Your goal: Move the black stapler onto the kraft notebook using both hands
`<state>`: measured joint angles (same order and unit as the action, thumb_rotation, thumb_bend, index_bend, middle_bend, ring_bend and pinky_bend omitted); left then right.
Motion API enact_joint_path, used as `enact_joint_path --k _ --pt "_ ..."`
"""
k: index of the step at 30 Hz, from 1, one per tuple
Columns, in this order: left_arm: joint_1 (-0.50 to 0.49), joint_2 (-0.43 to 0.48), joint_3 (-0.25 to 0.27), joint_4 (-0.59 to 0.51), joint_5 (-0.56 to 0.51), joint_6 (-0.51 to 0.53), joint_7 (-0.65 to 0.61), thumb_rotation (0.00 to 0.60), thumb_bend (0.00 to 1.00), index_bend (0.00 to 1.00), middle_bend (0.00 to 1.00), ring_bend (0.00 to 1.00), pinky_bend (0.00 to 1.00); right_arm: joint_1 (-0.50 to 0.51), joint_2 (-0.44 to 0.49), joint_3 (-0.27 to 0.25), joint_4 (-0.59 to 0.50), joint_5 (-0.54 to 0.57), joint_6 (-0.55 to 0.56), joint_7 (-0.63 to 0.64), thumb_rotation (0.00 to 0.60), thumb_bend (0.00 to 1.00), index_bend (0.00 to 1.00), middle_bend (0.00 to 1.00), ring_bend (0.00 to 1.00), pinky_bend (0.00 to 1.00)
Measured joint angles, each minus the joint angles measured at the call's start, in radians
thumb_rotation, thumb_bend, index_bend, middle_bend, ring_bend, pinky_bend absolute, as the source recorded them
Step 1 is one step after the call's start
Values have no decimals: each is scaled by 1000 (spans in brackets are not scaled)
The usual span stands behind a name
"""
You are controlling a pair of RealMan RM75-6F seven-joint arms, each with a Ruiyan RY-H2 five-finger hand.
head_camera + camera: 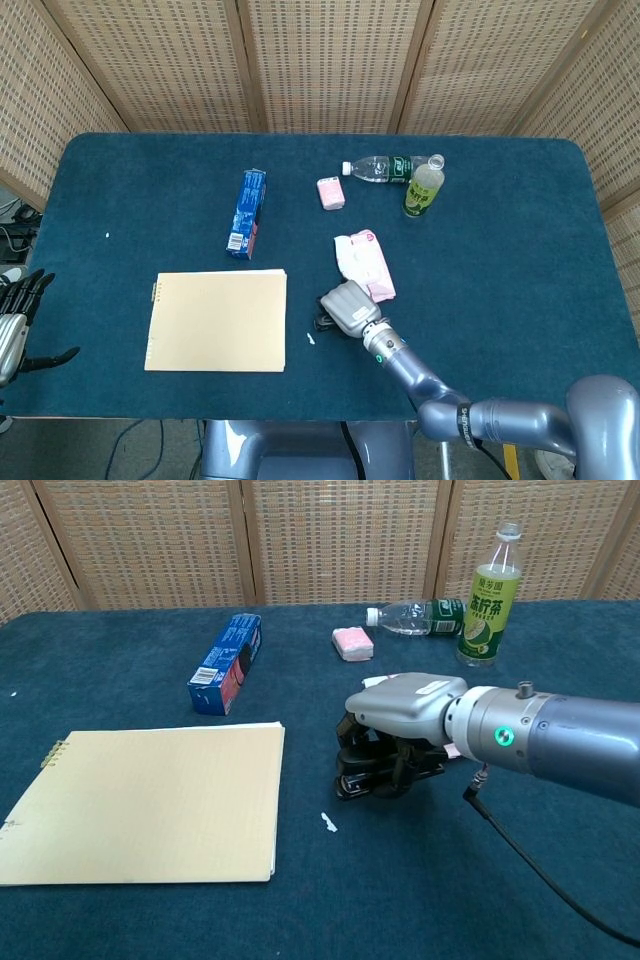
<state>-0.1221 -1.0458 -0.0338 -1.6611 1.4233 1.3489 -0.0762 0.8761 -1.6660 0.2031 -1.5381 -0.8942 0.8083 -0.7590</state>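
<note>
The kraft notebook (217, 321) (145, 802) lies flat at the front left of the blue table. My right hand (349, 306) (405, 720) grips the black stapler (375, 772) (325, 324) from above, just right of the notebook's right edge and low over the cloth. The hand covers most of the stapler. My left hand (14, 325) hangs off the table's left edge with its fingers spread and nothing in it; the chest view does not show it.
A pink-and-white wipes pack (364, 262) lies just behind my right hand. Farther back are a blue box (247, 212), a pink eraser (331, 192), a lying clear bottle (378, 168) and an upright green-tea bottle (423, 187). A white scrap (328, 823) lies by the notebook.
</note>
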Motion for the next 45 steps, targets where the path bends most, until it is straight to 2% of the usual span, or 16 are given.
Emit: enact_joint_path --k 5,6,8,10,13,17,24,30,33,37,39,41,45 --pt "-1 0 1 0 -2 -2 0 600 0 0 0 0 0 32 -46 -15 0 77 54 -71 600 612 642 642 598 377" --pt "-1 0 1 -1 -2 -1 0 600 0 0 0 0 0 37 -52 -18 0 82 64 -78 600 547 583 606 576 377" --pt "0 1 1 -2 0 1 -1 600 0 0 0 0 0 43 -64 -24 1 88 85 -88 600 350 393 478 472 358" --pt "0 2 2 -2 1 1 -2 600 0 0 0 0 0 46 -70 -33 -3 91 95 -89 600 131 169 299 313 303" --pt "-1 3 3 -2 2 0 -6 600 0 0 0 0 0 48 -59 -38 -20 101 80 -72 600 52 59 176 209 261" --pt "0 5 4 -3 4 1 -10 600 0 0 0 0 0 52 -36 -45 -40 106 73 -52 600 47 16 119 178 235" --pt "1 6 5 -5 5 6 -10 600 0 0 0 0 0 53 3 -61 -88 96 98 -38 600 47 11 107 177 226" --pt "1 6 5 -4 4 4 -12 600 0 0 0 0 0 32 83 -83 -160 33 141 -24 600 47 12 106 177 221" --pt "0 5 5 -1 6 4 -15 600 0 0 0 0 0 10 139 -103 -195 -24 172 -14 600 46 12 93 153 176" --pt "2 6 6 -3 12 10 -21 600 0 0 0 0 0 -41 227 -148 -218 -173 229 36 600 25 5 51 59 19" --pt "2 5 7 -2 16 12 -22 600 0 0 0 0 0 -70 264 -173 -212 -258 264 78 600 5 1 40 44 2" --pt "0 4 8 -1 24 12 -22 600 0 0 0 0 0 -111 304 -203 -190 -355 312 152 600 0 0 29 29 0" --pt "-10 -2 14 15 62 11 -26 600 0 0 0 0 0 -196 360 -253 -112 -470 413 359 600 0 0 0 0 0"
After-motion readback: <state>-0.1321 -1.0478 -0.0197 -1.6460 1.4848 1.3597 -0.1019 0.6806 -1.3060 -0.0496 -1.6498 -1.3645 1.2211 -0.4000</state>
